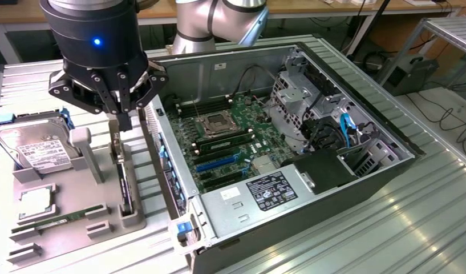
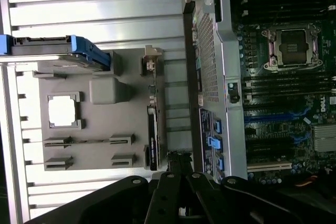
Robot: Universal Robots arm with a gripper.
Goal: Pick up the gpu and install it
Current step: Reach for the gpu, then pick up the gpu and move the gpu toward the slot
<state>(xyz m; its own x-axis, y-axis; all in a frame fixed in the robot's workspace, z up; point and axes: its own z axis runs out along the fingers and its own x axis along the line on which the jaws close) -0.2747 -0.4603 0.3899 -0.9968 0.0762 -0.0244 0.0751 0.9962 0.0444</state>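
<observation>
The gpu (image 1: pixel 125 185) stands on its long edge in a slot of the grey holder (image 1: pixel 69 197), its silvery bracket end toward the back. In the wrist view the gpu (image 2: pixel 152 137) is a thin black strip along the edge of the holder (image 2: pixel 105 121) nearest the case. My gripper (image 1: pixel 125 124) hangs well above the card, off to its case side, fingers shut together with nothing between them. The wrist view has the gripper (image 2: pixel 177 162) close beside the gpu's end, apart from it.
An open computer case (image 1: pixel 355 171) lies at the exterior view's right, its motherboard (image 1: pixel 225 142) and blue card slots (image 1: pixel 217 164) exposed. The holder also carries a hard drive (image 1: pixel 36 147) in a blue caddy, a CPU (image 1: pixel 36 201) and a green RAM stick (image 1: pixel 56 221).
</observation>
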